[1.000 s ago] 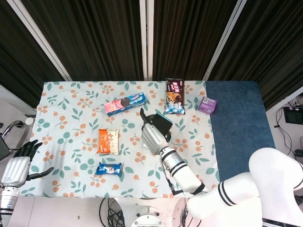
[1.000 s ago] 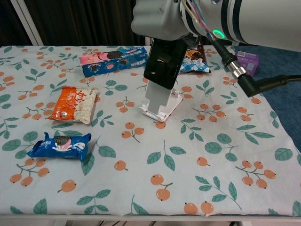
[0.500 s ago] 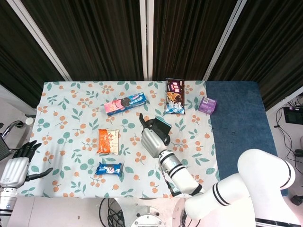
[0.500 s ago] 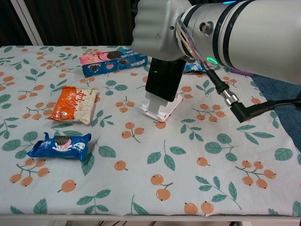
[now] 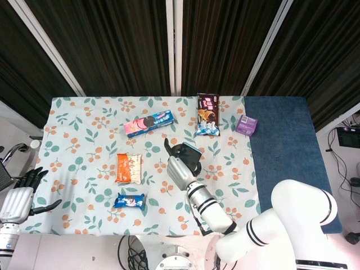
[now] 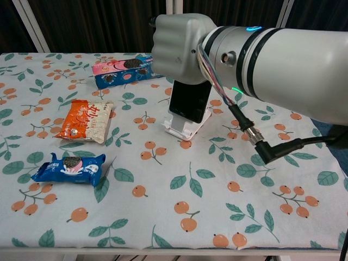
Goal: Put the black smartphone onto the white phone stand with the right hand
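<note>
At the far left of the head view, the left robot hand (image 5: 17, 199) is seen off the edge of the bench (image 5: 73, 121). Nothing is held in it, and its fingers are spread apart. It is well away from the job.

On the left part of the cloth, an orange snack bag (image 6: 86, 120) and a blue cookie pack (image 6: 70, 168) are seen lying flat. A pink and blue cookie box (image 6: 128, 69) is seen behind them. None of these is touched.

Near the middle, the phone (image 6: 189, 101) is held from above by the right robot hand (image 6: 182, 51). The phone is upright and leans back against the stand (image 6: 185, 126). Its bottom edge looks to be still a little above the stand's lip, so it is not yet fully seated.

So most of the job looks done: the phone is brought to the stand but is still being lowered onto it. What is left is for the phone to be set down and let go and the hand to be lifted away without the phone being knocked over.
</note>
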You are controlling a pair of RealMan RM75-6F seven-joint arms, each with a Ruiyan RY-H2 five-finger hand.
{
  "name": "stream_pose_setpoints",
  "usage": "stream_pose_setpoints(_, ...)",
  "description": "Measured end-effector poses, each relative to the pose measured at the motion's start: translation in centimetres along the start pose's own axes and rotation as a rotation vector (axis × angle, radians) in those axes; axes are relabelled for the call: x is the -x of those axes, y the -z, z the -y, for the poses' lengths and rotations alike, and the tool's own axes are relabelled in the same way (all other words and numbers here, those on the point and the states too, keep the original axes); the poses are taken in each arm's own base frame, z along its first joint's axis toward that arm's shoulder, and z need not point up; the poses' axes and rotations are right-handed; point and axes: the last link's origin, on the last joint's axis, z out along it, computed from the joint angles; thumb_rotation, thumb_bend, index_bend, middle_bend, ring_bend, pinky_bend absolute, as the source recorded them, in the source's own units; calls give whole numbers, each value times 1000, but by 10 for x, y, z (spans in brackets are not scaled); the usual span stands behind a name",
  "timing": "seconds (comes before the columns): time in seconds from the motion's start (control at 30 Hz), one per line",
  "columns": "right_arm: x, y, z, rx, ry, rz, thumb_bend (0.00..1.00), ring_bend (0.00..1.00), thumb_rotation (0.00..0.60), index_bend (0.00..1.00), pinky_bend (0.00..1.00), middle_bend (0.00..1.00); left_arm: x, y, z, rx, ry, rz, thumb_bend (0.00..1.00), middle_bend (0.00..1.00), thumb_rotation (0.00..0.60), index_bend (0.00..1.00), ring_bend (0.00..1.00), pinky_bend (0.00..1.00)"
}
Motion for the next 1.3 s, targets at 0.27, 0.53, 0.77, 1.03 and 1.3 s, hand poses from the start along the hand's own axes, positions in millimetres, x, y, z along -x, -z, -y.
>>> stream_pose_setpoints(0.27,3,-3,8,-4,1,8,305,438,600,651,0,422,0,1,2,-5,0,3,0,39,162,107,50,138)
stream_pose_setpoints(0.53,3,-6,14,-5,2,-11,305,437,600,650,0,421,0,1,4,-8,1,-1,0,39,161,107,50,138)
stream_pose_setpoints(0.77,2,-9,19,5,2,-24,305,437,600,650,0,419,1,1,6,-14,-1,1,0,39,164,107,49,138)
stream_pose_setpoints(1.03,4,-10,22,-1,3,-15,305,438,600,650,0,416,2,2,9,-23,-2,6,0,39,162,108,50,138)
stream_pose_setpoints(1.3,4,-12,26,-4,2,-22,305,437,600,650,0,416,-1,3,8,-21,-15,-15,0,39,164,107,50,138)
